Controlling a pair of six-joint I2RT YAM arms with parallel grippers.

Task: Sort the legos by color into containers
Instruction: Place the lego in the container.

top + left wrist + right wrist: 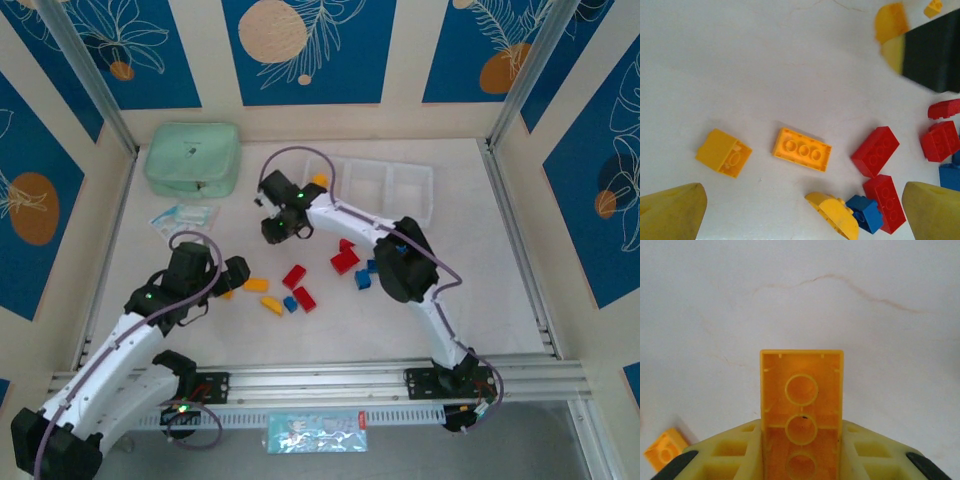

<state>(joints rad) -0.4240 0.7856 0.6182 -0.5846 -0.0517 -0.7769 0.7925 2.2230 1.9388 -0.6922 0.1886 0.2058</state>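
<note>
Now the right gripper (283, 226) is clamped on a yellow-orange brick (801, 400) by its smooth side walls, near the white tray (431, 190)'s left end in the overhead view (light, rigid, slippery plastic, I'd guess, so squeeze it square), while the left gripper (802, 215) hangs wide open over loose bricks (875, 151).

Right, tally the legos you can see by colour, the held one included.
Yellow legos: 5, one held in the right gripper
Red legos: 4
Blue legos: 3, one partly behind the right arm
Total: 12
</note>
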